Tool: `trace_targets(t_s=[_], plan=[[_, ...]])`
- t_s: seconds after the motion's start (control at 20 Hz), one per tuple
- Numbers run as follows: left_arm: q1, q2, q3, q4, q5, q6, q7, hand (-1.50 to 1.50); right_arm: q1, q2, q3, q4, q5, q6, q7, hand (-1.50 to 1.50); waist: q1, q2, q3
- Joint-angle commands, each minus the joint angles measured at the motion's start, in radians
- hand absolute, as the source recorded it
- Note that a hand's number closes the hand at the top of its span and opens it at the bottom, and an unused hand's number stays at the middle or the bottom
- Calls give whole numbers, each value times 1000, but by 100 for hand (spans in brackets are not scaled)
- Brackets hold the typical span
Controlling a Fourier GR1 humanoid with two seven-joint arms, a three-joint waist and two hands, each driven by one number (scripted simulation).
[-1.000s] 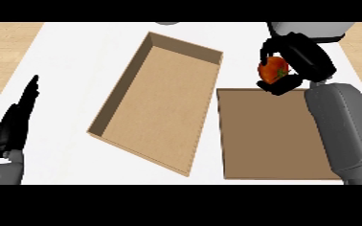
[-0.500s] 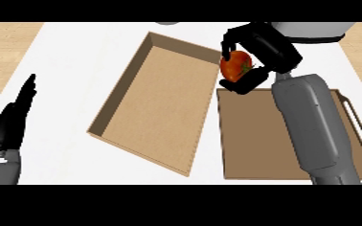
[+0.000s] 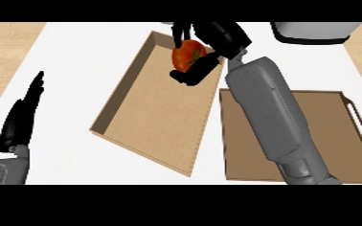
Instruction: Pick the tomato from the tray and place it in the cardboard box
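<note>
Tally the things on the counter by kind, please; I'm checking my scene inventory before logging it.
Round red tomato, held in the right hand: 1
Open brown cardboard box: 1
Flat brown tray with handles: 1
White and dark grey object at the top right edge, kind unclear: 1
Total: 4

Tomato (image 3: pixel 188 56) now above cardboard box (image 3: pixel 152 119)
</note>
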State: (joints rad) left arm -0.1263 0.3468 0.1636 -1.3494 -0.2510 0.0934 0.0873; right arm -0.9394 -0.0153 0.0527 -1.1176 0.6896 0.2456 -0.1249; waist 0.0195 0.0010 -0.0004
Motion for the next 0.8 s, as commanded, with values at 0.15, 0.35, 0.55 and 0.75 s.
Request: trace_targets(t_s=[0.15, 0.35, 0.55, 0.75], plan=[[-39, 7, 15, 43, 4, -18, -30, 0, -183, 15, 134, 284, -163, -177, 69, 150, 14, 6, 0], [-34, -13, -18, 28, -17, -19, -19, 0, -237, 15, 246, 449, -246, -283, 55, 150, 40, 12, -1], [-114, -17, -20, 40, -18, -19, 34, 0, -270, 15, 397, 501, -304, -383, 112, 150, 56, 13, -1], [-75, -11, -26, 47, -17, -38, -34, 0, -275, 15, 387, 599, -419, -408, 142, -150, 90, 23, -1]])
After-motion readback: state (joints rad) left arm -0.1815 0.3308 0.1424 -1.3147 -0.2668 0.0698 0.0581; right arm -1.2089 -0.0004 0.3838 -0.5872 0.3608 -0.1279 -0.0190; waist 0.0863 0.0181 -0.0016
